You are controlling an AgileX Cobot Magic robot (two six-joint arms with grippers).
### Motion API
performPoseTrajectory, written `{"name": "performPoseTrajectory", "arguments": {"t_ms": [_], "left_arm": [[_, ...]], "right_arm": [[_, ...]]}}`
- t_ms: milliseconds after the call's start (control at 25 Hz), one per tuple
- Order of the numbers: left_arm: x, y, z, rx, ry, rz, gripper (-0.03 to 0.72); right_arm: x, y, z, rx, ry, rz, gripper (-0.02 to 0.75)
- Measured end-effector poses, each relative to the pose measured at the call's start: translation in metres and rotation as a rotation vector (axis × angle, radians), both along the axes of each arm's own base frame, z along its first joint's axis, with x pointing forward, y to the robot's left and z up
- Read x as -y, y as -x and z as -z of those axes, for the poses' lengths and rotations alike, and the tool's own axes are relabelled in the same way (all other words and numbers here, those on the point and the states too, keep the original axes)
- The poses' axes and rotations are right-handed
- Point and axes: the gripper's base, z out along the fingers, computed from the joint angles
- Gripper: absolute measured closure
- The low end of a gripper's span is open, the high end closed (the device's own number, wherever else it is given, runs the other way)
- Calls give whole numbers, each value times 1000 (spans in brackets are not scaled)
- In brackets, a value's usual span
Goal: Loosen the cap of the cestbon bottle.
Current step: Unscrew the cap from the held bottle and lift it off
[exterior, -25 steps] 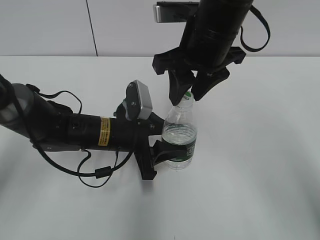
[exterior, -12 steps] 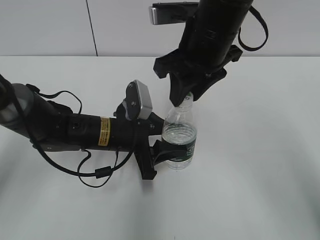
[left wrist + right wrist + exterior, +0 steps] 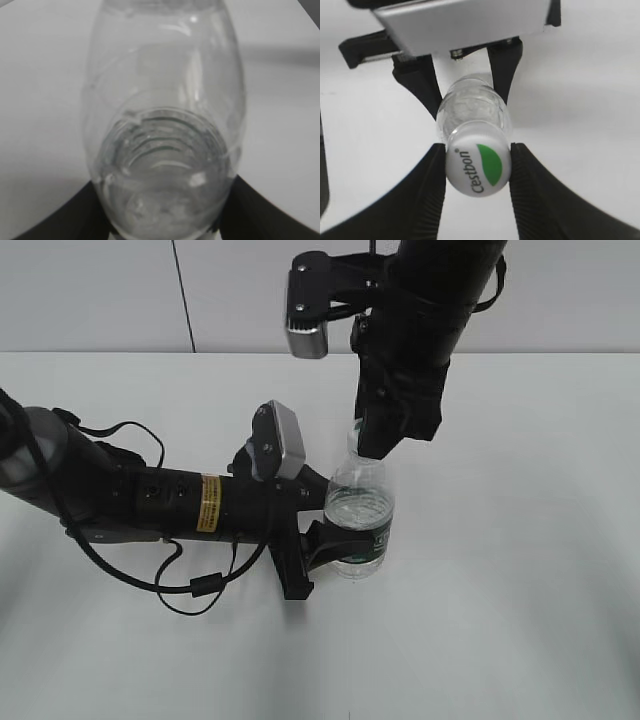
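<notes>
the cestbon bottle [image 3: 359, 520] stands upright near the middle of the white counter [image 3: 520, 570], its long axis vertical and its neck pointing straight up. the left gripper [image 3: 325, 545] reaches in low from the counter's left edge, its jaws pinching the bottle's lower body at the dark green label band; in the left wrist view the clear ribbed body [image 3: 165, 150] fills the frame between the two dark jaw tips. the right gripper [image 3: 368, 445] comes down from above, from the far edge side. in the right wrist view its jaws are pressed against both sides of the cap [image 3: 478, 165], whose flat top, white with a green patch and printed lettering, faces the camera. in the exterior view the cap is partly hidden behind that gripper.
</notes>
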Motion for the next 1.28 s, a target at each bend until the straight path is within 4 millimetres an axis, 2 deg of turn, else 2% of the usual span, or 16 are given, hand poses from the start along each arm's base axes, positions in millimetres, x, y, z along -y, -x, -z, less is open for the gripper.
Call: {"name": "performPoseTrajectory", "arguments": {"t_ms": [160,320,640,800,960,1280], "left_arm": [[0,0,0,1,-1,-1,326],[0,0,0,1,-1,-1,326],[0,-1,0,-4,0,-8,326],[0,-1,0,-4,0,-8,326],[0,-1,0,-4,0,-8,326],[0,-1,0,-4,0,-8,326]], "right_arm": [[0,0,-1,53,11,-204,435],[0,0,-3,85,19,-306,435],[-3,-7,-27,180,7,-345,438],[-3,-4,-37,190,-27,-318,440],[-3,1,-49,130,-100,-79,440],[-2,4,-55,-151,-204,820,440]]}}
